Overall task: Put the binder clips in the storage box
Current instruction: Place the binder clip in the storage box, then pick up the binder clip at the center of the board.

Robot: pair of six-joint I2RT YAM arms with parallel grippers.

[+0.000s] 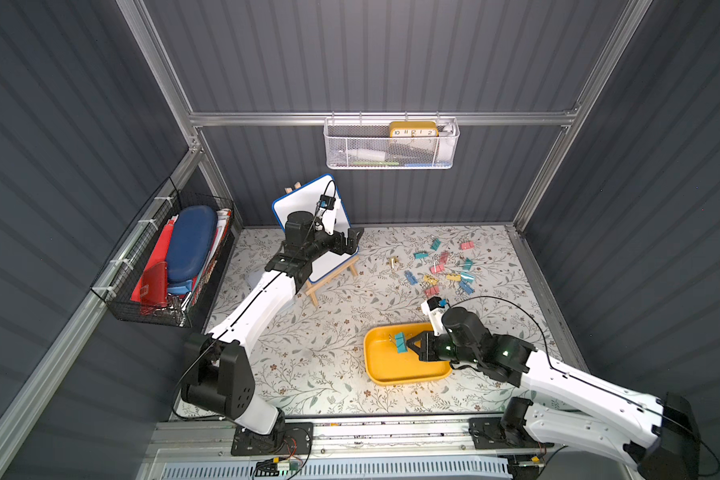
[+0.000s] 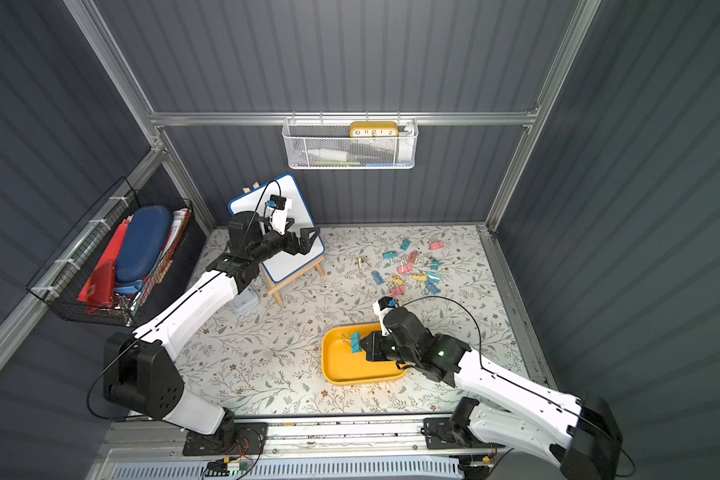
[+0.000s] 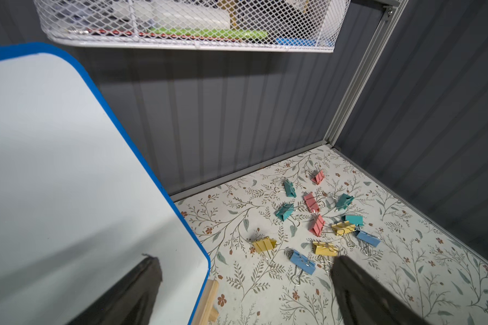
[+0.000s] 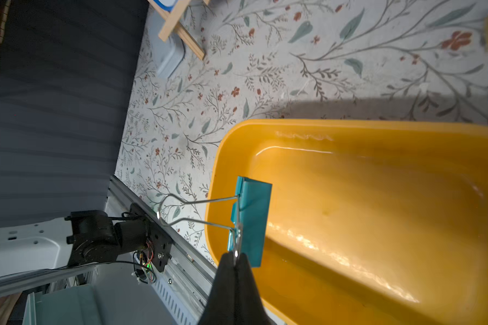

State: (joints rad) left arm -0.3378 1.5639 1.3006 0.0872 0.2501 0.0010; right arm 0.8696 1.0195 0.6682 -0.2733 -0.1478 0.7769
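Observation:
The yellow storage box [image 1: 391,370] [image 2: 346,370] lies at the front of the floral table, with nothing on its floor [image 4: 378,211]. My right gripper [image 1: 410,344] [image 2: 364,344] [image 4: 235,257] is shut on one wire handle of a teal binder clip [image 1: 400,343] [image 4: 252,219], which hangs above the box's left end. Several teal, blue, pink and yellow binder clips [image 1: 445,270] [image 2: 412,270] [image 3: 319,222] lie scattered at the back right. My left gripper [image 1: 352,239] [image 2: 308,237] [image 3: 244,260] is open and holds nothing, raised in front of the whiteboard.
A blue-edged whiteboard [image 1: 329,264] on a wooden easel stands at the back left, with a small translucent box [image 2: 246,301] beside it. A white mesh basket [image 1: 391,145] hangs on the back wall and a black wire basket [image 1: 171,266] on the left wall.

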